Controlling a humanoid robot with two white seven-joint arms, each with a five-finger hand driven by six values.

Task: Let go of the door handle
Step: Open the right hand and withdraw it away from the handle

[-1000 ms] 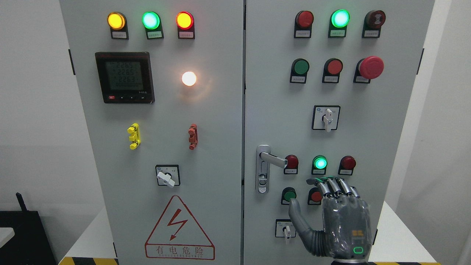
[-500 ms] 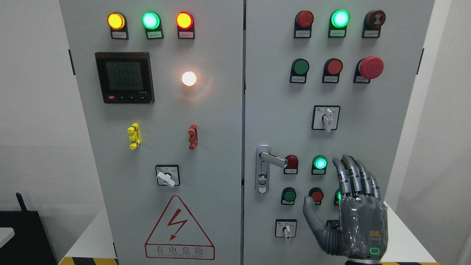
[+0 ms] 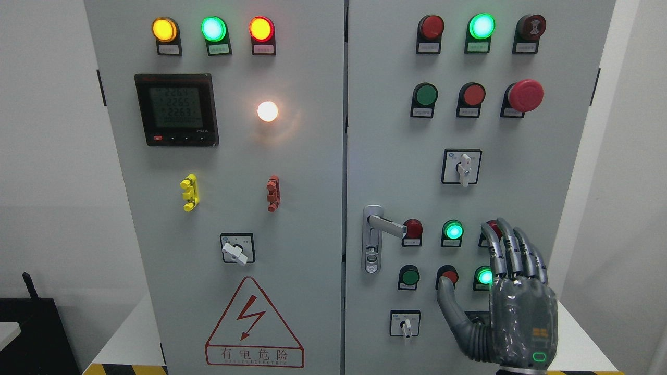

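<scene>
Right of the door handle (image 3: 384, 225) — well apart — right hand (image 3: 513, 307) hovers, fingers (image 3: 508, 245) spread, holding nothing

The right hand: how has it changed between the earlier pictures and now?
The right hand moved right, further from the door handle, and its fingers, curled at first, straightened and spread. It holds nothing. A green lamp beside it is now uncovered. The handle, the doors and the other lamps and switches stayed as they were.
</scene>
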